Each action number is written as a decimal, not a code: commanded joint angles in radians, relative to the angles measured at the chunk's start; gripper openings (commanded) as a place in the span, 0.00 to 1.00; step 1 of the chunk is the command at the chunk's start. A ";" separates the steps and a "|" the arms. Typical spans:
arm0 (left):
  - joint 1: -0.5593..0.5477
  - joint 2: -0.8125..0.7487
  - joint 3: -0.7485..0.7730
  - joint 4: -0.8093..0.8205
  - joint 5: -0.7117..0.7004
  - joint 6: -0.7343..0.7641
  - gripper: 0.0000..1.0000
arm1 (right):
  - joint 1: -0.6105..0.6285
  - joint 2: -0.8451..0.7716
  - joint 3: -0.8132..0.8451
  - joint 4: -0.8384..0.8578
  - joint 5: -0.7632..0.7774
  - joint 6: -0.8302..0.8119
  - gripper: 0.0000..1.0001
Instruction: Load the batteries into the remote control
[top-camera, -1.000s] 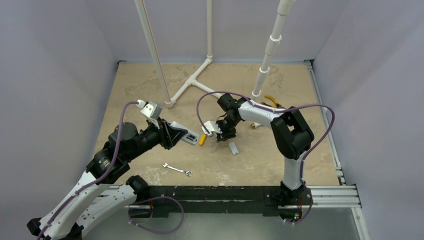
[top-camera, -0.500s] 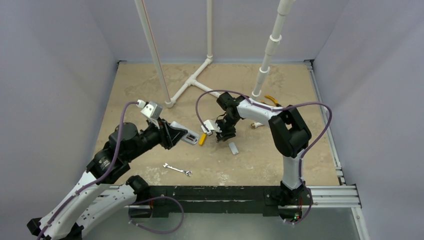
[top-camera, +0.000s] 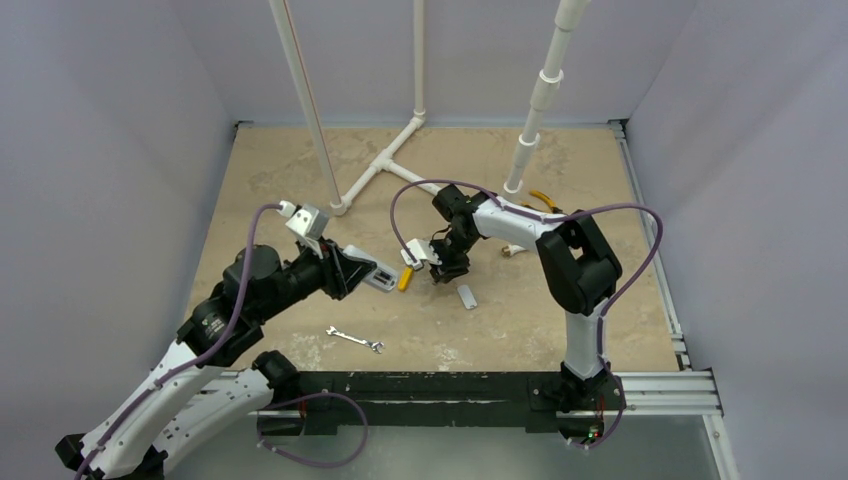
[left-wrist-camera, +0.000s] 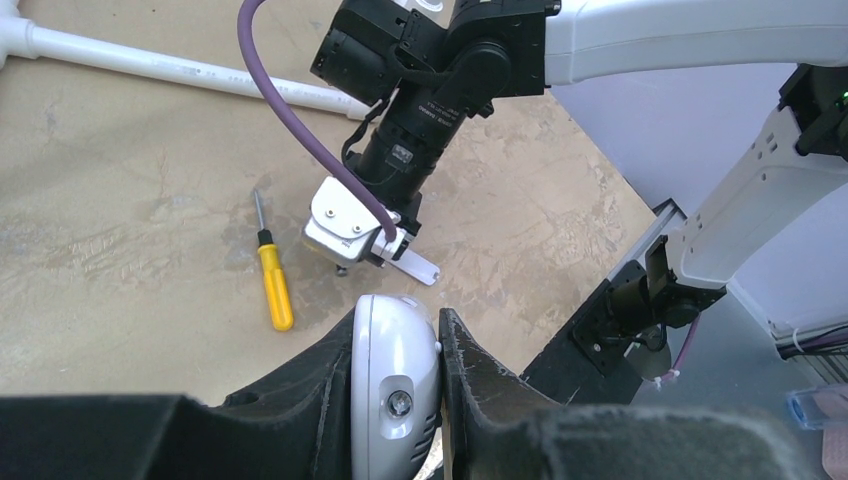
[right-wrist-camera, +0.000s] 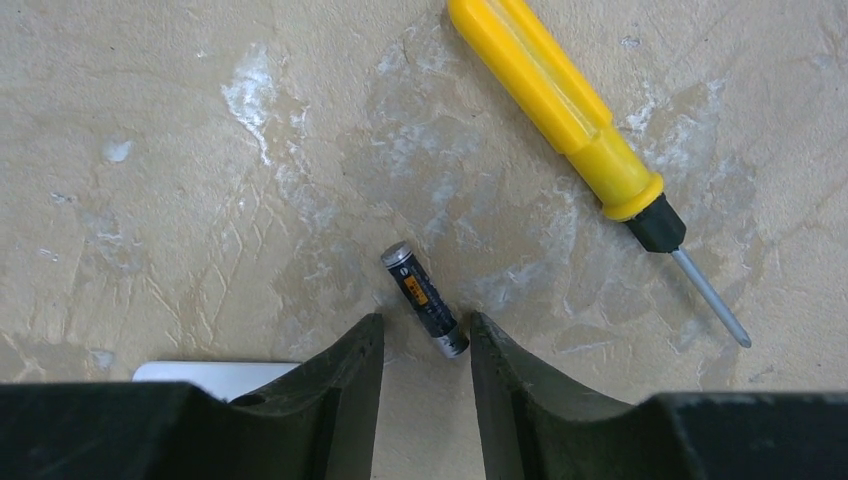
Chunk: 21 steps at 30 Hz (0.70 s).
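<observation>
My left gripper (left-wrist-camera: 397, 335) is shut on the white remote control (left-wrist-camera: 392, 370), seen end-on between the black fingers. In the top view the remote control (top-camera: 374, 272) sticks out of the left gripper (top-camera: 352, 272) toward the table's middle, held above the surface. My right gripper (right-wrist-camera: 427, 340) points down at the table with its jaws open. A black battery (right-wrist-camera: 424, 298) lies tilted on the table just ahead of the jaws, its lower end close to the right finger (right-wrist-camera: 505, 375). In the top view the right gripper (top-camera: 446, 272) hangs low, right of the remote.
A yellow-handled screwdriver (right-wrist-camera: 560, 110) lies beside the battery, between the two grippers (top-camera: 404, 279). A flat white cover (top-camera: 466, 296) lies just near of the right gripper. A wrench (top-camera: 356, 340) lies near the front. White pipes (top-camera: 385, 160) stand at the back, yellow pliers (top-camera: 543, 200) behind the right arm.
The right gripper's jaws have narrowed a little over the battery. The left arm has barely moved, with the remote control still in its grip.
</observation>
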 joint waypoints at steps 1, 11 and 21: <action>0.007 -0.007 0.002 0.046 -0.010 -0.006 0.00 | 0.008 0.027 0.013 0.003 -0.001 0.013 0.32; 0.007 -0.011 0.012 0.053 0.006 -0.014 0.00 | -0.008 0.012 0.005 0.045 -0.077 0.134 0.00; 0.006 -0.039 0.055 0.060 0.021 -0.024 0.00 | -0.028 -0.290 -0.307 0.712 -0.097 0.819 0.00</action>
